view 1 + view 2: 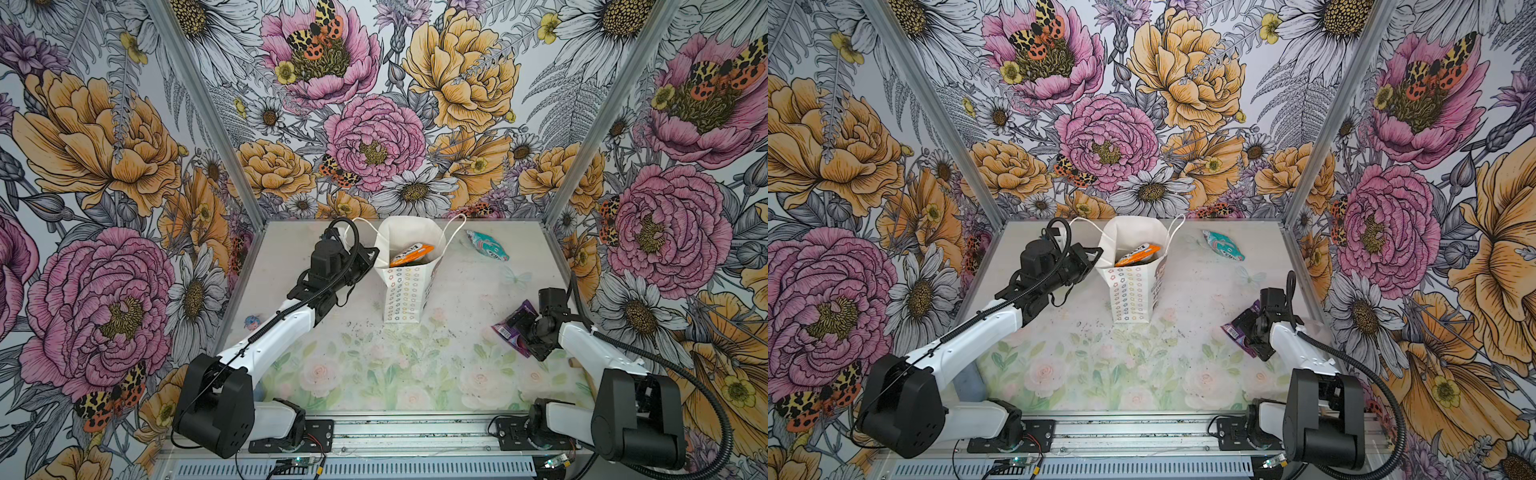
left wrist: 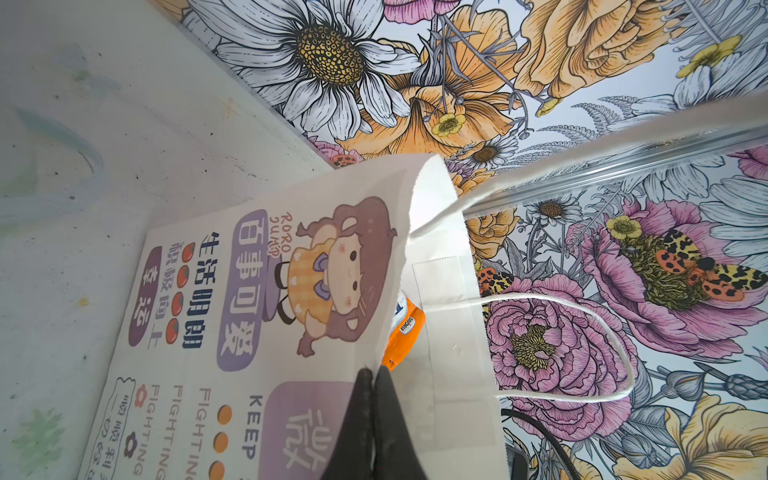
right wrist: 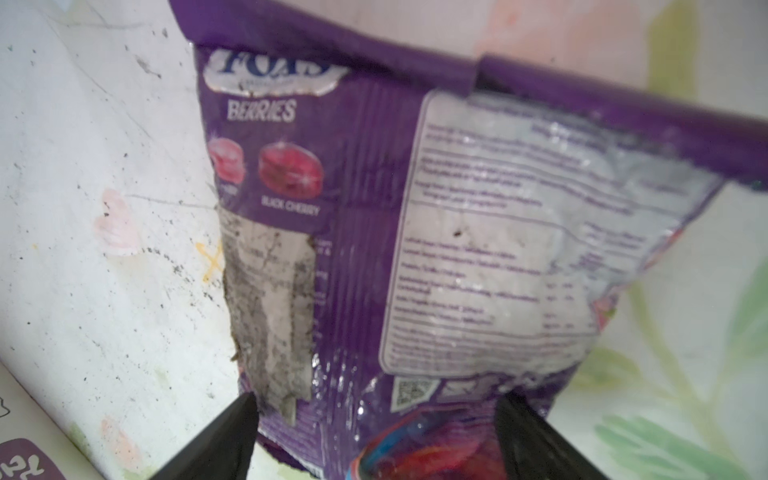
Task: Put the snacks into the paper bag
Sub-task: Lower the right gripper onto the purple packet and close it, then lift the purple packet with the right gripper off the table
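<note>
Clamps left gripper (image 2: 372, 376) on paper bag's (image 1: 400, 291) nine-o'clock rim. Straddles purple packet (image 3: 361, 249) at four o'clock, right gripper (image 3: 374, 401) spread wide, packet between.

The paper bag (image 2: 208, 374) is carrying "RORO JUMP" beside a cartoon girl (image 2: 345, 270), "KEEP" and repeated "FIGHTING" lines, plus Chinese slogans such as 百事可爱 and 生活明朗. The purple packet (image 3: 365, 232) is showing a partly blurred "FOX'S" logo, "BERRIES" and "BLACK CHERRY"; its small print is blurring beyond reading.
</note>
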Robot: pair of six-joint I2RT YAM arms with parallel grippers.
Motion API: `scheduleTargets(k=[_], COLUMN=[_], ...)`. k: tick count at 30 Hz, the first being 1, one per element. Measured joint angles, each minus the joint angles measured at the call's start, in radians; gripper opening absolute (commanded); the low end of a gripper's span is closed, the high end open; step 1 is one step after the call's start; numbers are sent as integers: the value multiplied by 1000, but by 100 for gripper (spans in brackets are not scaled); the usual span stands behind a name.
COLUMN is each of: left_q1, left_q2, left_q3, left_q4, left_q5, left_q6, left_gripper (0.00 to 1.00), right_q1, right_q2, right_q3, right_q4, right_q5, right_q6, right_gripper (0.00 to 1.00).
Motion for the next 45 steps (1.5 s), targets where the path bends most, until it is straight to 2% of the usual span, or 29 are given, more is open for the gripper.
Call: scheduleTargets(k=[5,15,45], left_q1=[6,15,21], left_q2=[0,0,0], left_q3=[0,0,-2], left_q4=[0,-1,-1], left_q5=[0,7,8], left_q6=[0,0,0], left_gripper=[0,0,0], right_q1=[17,30,30], right_q2=[40,85,39], right_q3=[28,44,46], right_q4=[5,9,30], right_q5=[9,43,32], right_q6=[-1,-8,-72], right_gripper=[90,75,13])
